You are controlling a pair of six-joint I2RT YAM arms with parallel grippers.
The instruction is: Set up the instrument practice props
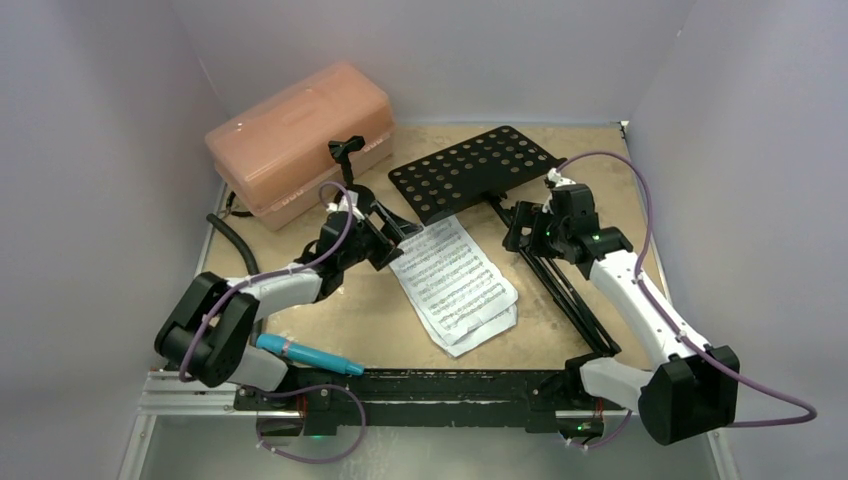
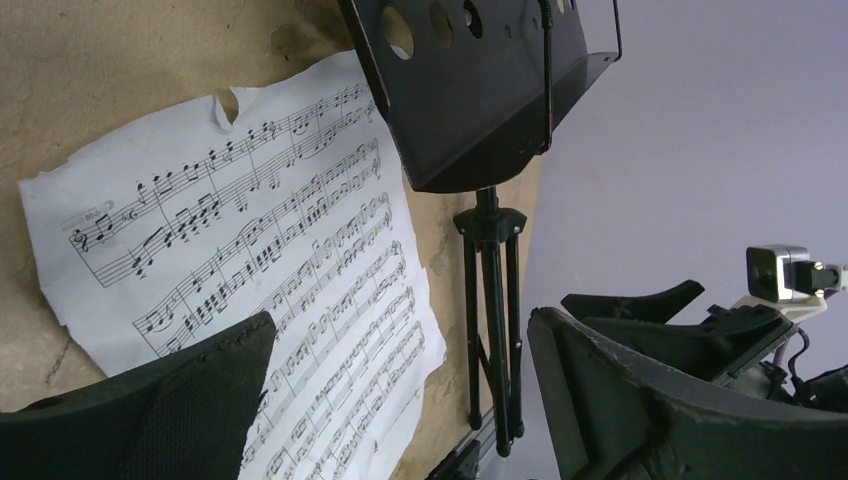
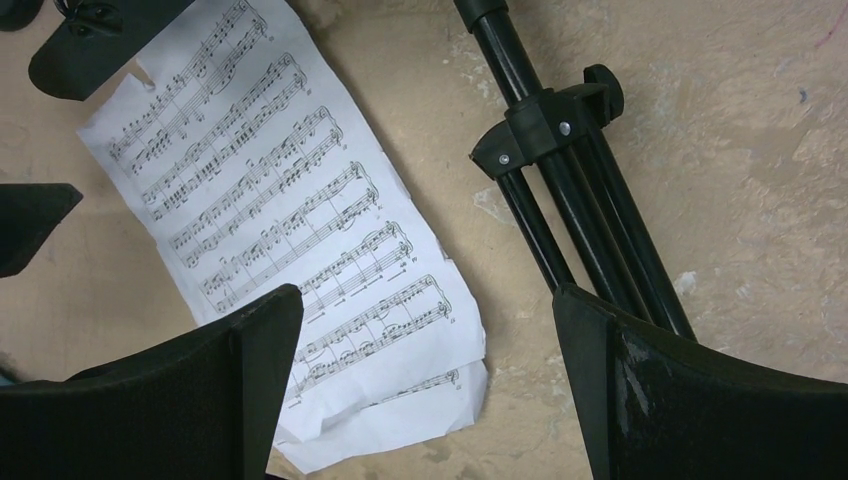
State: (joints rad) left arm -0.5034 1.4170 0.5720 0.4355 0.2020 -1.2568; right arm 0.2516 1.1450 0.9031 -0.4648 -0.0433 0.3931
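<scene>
The black music stand lies on the table with its tripod legs (image 1: 565, 290) folded and its perforated desk (image 1: 475, 170) towards the back. Two white sheet-music pages (image 1: 455, 282) lie overlapped beside it. My left gripper (image 1: 388, 235) is open and empty, just left of the pages' top edge. My right gripper (image 1: 522, 232) is open and empty above the stand's shaft (image 3: 545, 130). The left wrist view shows the pages (image 2: 250, 250) and the desk (image 2: 470, 90). The right wrist view shows both pages (image 3: 290, 210). The small black mic stand (image 1: 345, 153) stands by the box. The cyan microphone (image 1: 300, 353) lies near the left arm's base.
A pink translucent box (image 1: 295, 140) sits at the back left, with a black cable (image 1: 235, 240) curving beside it. Grey walls close in the table on the left, back and right. The arms' mounting rail (image 1: 400, 385) runs along the near edge.
</scene>
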